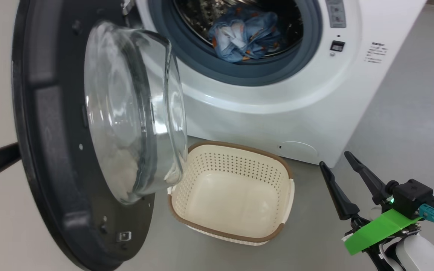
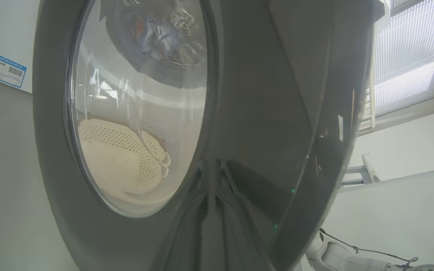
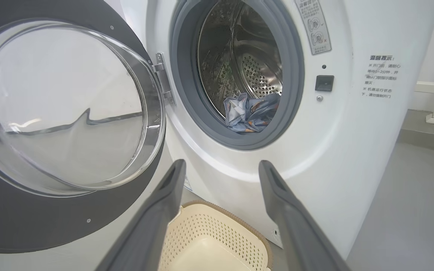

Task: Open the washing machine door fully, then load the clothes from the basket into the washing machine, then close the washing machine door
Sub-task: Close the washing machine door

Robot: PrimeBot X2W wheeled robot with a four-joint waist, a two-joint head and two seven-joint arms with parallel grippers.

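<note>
Right gripper (image 1: 334,159) near perforated cream basket (image 1: 220,169)

Lit brightly and evenly, with only faint shadow beneath the basket (image 1: 232,169). Caught pale glare on the glass of the door (image 1: 126,113) and strong daylight through blinds (image 2: 405,49). Bent lines toward the edges of both wrist views.

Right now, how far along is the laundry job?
Done: washing machine door swung wide, clothes in the drum, basket empty. In hand: shut left gripper at the door's outer face; right gripper open, empty. Left: closing the door.
</note>
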